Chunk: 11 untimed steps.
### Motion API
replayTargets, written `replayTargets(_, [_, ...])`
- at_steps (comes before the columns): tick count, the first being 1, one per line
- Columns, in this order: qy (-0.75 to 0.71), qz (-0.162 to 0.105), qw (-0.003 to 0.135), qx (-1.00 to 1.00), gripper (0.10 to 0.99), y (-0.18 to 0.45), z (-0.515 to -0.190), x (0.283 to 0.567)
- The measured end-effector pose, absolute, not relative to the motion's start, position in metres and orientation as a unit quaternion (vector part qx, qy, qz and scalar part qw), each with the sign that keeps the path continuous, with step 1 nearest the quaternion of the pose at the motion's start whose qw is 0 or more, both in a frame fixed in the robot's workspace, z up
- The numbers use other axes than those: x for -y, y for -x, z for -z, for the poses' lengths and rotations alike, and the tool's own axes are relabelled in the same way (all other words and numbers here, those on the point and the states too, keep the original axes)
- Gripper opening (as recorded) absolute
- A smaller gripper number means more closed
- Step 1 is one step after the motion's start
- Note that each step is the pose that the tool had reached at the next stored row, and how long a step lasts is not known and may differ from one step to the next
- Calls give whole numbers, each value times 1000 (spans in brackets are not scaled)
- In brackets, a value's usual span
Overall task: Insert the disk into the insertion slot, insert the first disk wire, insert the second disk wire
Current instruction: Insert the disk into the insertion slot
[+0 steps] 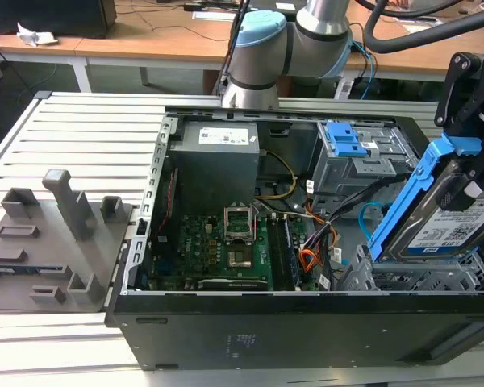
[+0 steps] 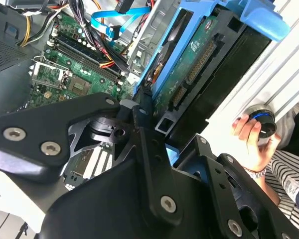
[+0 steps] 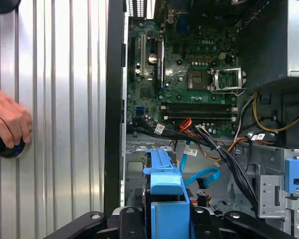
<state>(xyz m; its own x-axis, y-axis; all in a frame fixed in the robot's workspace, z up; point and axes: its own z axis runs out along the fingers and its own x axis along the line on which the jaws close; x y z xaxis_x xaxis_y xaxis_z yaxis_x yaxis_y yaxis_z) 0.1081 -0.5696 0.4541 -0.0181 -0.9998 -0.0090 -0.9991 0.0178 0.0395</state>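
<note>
Over open case (image 1: 306,330) on table (image 1: 89,137), gripper (image 1: 472,161) holds blue-framed silver disk (image 1: 456,226)

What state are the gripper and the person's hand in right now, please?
Gripper: shut on the disk, above the insertion slot.
Person's hand: resting on a dark round object.

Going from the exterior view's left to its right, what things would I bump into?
Grey holder block → green motherboard → orange-red wire bundle → the disk in its blue frame, tilted over the low silver cage.
</note>
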Motion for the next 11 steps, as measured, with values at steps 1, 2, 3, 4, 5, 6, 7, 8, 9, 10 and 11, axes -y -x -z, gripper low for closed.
replayTargets(1, [-701, 17, 11, 713, 365, -108, -454, 570])
replayTargets(2, [-701, 17, 11, 713, 365, -108, -453, 570])
replayTargets(3, [-701, 17, 11, 713, 365, -108, -453, 570])
replayTargets(4, [-701, 17, 11, 713, 365, -108, -452, 570])
replayTargets(5, [-701, 17, 11, 713, 365, -108, -452, 570])
replayTargets(6, [-701, 17, 11, 713, 365, -108, -451, 570])
replayTargets(7, [-701, 17, 11, 713, 365, -108, -450, 570])
replayTargets(8, [-701, 17, 11, 713, 365, -108, -448, 570])
replayTargets(9, [-701, 17, 11, 713, 365, -108, -447, 570])
replayTargets(10, [-701, 17, 11, 713, 365, -108, -445, 570])
replayTargets(11, [-701, 17, 11, 713, 365, -108, -444, 570])
